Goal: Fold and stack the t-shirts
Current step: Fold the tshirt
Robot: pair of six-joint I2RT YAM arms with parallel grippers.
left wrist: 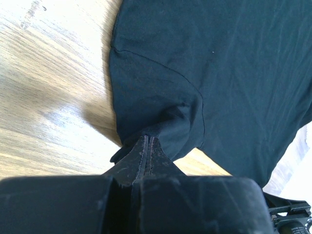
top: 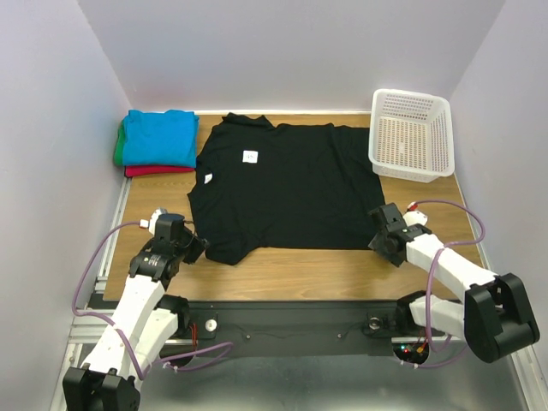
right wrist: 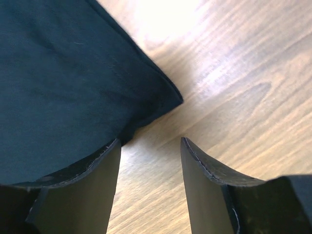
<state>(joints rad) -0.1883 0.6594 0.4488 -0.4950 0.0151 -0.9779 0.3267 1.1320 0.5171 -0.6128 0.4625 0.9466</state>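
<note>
A black t-shirt point(top: 287, 184) with a small white neck label point(top: 250, 156) lies spread on the wooden table point(top: 342, 265). My left gripper point(top: 199, 249) is shut on the shirt's near left corner; in the left wrist view the gripper point(left wrist: 147, 139) has its jaws pressed together on bunched black cloth point(left wrist: 161, 122). My right gripper point(top: 381, 233) is open at the shirt's near right corner; in the right wrist view the gripper point(right wrist: 150, 142) stands over bare wood beside the black corner point(right wrist: 161, 100). Folded turquoise-blue point(top: 159, 137), green point(top: 118, 150) and red point(top: 158, 171) shirts are stacked at the back left.
A white lattice basket point(top: 410, 134) stands at the back right. Grey walls close in the table on the left, back and right. Bare wood shows along the near edge and at the far right.
</note>
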